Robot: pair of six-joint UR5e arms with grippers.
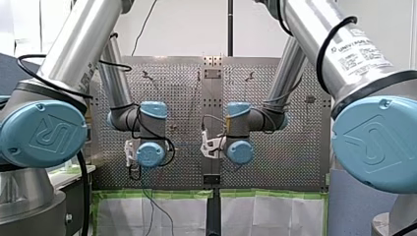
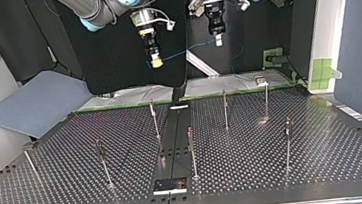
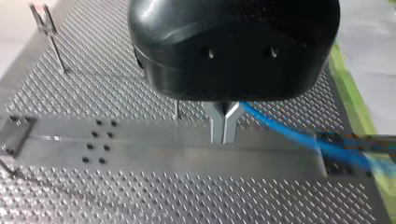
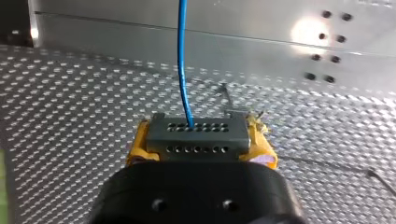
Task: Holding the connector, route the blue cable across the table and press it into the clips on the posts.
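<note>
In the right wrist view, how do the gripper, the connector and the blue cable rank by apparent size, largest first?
1. The right gripper: its black body is nearest the camera, so it looks largest.
2. The connector.
3. The blue cable: long but thin, so smallest in area.

Right wrist view: fat glare blob on the flat silver metal strip (image 4: pixel 233 42), so light's prob coming from overhead. Dimpled perforated steel table (image 4: pixel 70 102) sparkles w/ tiny highlights everywhere. Top view's dimmer, matte black backdrop (image 2: pixel 115 63) soaks up light. Front view's bright, plain white back wall (image 1: pixel 187 24) evenly lit.
</note>
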